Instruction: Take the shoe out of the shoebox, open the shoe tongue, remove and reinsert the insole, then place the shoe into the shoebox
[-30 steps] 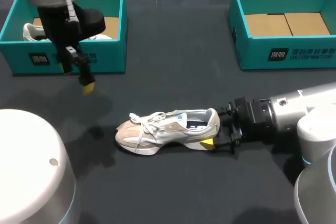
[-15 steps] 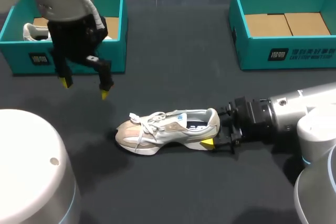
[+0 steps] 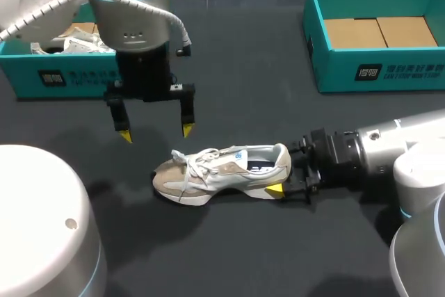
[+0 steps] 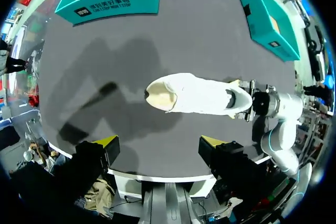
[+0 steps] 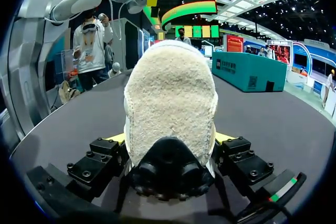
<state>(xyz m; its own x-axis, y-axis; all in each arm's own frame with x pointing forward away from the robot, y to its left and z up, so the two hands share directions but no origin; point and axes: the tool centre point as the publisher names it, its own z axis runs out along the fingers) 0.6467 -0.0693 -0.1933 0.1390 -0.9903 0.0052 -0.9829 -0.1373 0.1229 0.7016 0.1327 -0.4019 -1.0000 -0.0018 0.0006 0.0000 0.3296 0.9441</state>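
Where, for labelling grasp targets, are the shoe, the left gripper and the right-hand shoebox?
shoe [image 3: 222, 172]: head view, side of the midfoot.
left gripper [image 3: 156, 133]: head view, midway between its yellow tips.
right-hand shoebox [image 3: 334, 71]: head view, its front wall.

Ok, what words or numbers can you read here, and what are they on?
On the right box: a white logo and a line of print on the front wall, too small to read.
On the left box: the same kind of print, too blurred to read.
On the shoe: a blue mark inside, not readable.
No numbers can be read.
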